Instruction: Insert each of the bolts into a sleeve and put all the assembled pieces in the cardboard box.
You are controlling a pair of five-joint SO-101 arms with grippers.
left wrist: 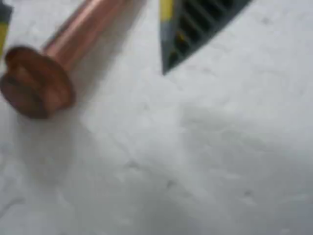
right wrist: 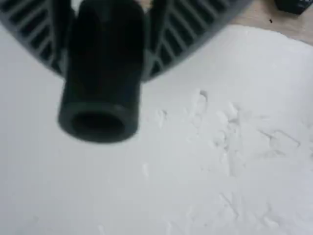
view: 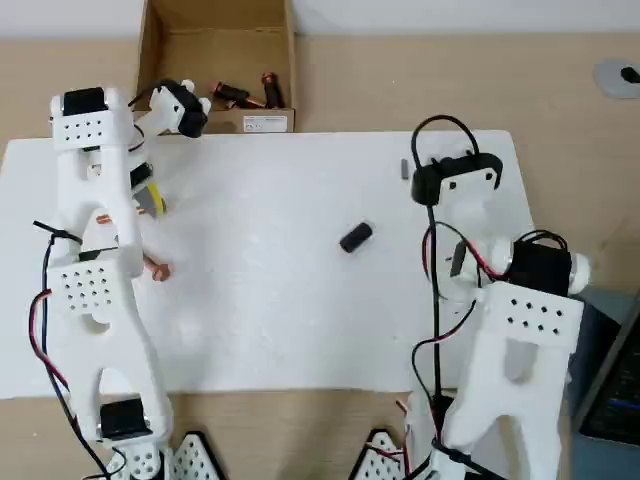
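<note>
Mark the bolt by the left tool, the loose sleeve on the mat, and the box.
Bolt (left wrist: pixel 68 46): left wrist view, shank just behind the head.
Loose sleeve (view: pixel 355 237): high view, middle of its barrel.
Box (view: pixel 220 55): high view, bare floor.

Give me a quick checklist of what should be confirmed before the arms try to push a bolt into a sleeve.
1. Sleeve held: ok. The right gripper is shut on a black sleeve, its open end free.
2. Bolt held: not ok. The copper bolt lies ungripped on the white mat by the open left gripper.
3. Bolt and sleeve lined up: not ok. The arms stand at opposite sides of the mat.
4. Cardboard box ready: ok. It is open, with assembled pieces inside.
5. Sleeve bore clear: cannot tell. It is dark inside.
</note>
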